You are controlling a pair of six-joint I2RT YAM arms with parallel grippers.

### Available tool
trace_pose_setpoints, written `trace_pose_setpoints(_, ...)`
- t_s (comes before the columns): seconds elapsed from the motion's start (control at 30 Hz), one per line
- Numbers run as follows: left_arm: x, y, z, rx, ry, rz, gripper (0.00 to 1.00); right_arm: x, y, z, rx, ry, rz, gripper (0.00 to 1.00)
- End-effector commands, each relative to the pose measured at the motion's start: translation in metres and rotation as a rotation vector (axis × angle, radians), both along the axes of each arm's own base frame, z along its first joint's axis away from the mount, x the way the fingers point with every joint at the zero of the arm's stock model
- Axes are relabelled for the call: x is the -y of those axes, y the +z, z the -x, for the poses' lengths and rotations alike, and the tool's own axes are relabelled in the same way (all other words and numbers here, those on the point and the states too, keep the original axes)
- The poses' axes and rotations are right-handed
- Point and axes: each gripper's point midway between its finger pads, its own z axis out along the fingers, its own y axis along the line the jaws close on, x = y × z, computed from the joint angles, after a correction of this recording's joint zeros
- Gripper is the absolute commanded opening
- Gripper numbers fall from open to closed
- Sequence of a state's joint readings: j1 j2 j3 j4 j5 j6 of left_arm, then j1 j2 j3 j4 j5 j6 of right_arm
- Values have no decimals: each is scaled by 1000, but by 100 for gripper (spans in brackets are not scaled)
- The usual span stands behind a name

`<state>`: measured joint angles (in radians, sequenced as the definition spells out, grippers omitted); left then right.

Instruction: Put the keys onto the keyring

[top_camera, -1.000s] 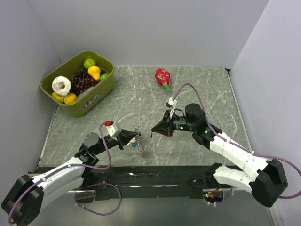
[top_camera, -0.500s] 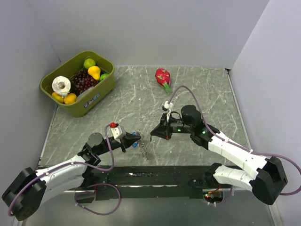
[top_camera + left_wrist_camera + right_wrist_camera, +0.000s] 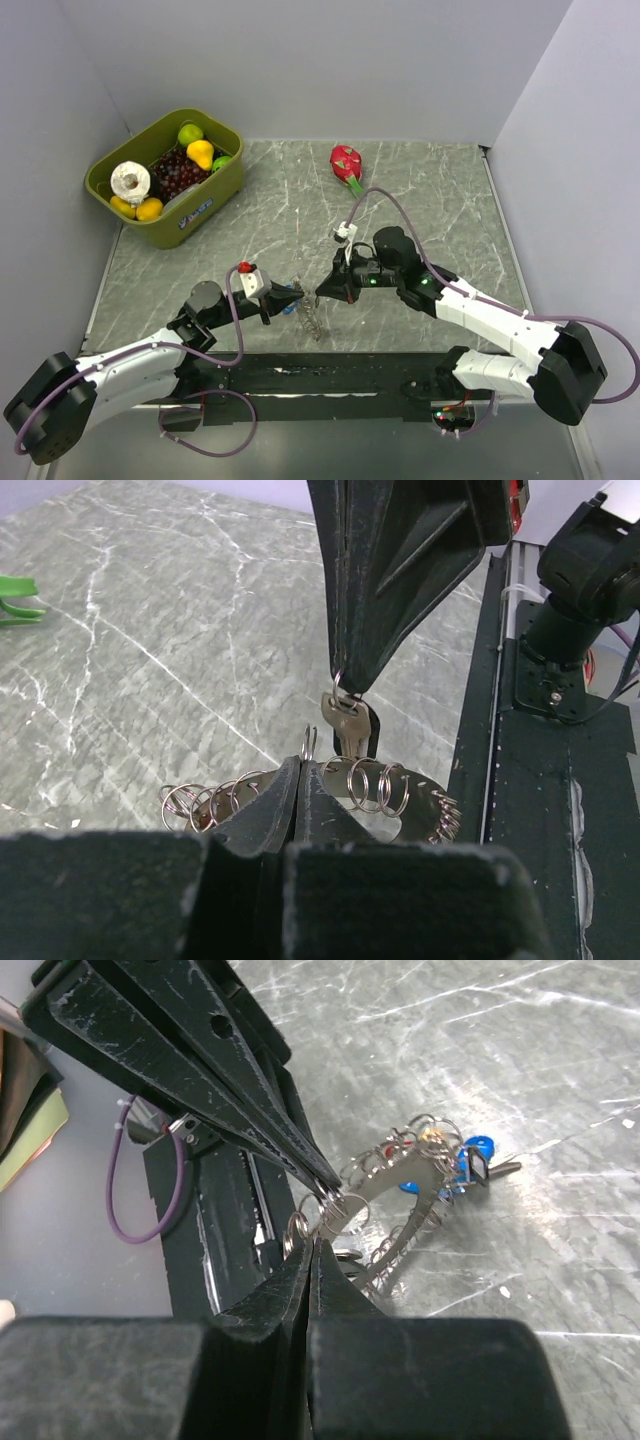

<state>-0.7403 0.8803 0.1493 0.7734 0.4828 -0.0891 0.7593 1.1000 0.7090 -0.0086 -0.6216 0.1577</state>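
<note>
Left tool (image 3: 289,297) and right tool (image 3: 322,293) tip to tip, keyring (image 3: 310,315) between

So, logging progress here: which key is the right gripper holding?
The silver key dangling from the right gripper, just above the keyring; the blue-headed key sits at the keyring's far end instead.
</note>
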Motion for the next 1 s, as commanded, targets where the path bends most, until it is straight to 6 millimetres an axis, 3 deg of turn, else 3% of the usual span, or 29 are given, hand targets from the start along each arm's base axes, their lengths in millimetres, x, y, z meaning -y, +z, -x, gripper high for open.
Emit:
trace_pose_setpoints(0.0,10,37,3,101,-47,68,1,-14,33,-2,83,40,-59,0)
trace_pose_setpoints(0.7,12,40,5,108,-47,62,1,-20,31,-1,98,49,-39,0)
trace_pose_setpoints(0.97,8,39,7,99,-27,79,1,-14,16,7,66,53,-18,0)
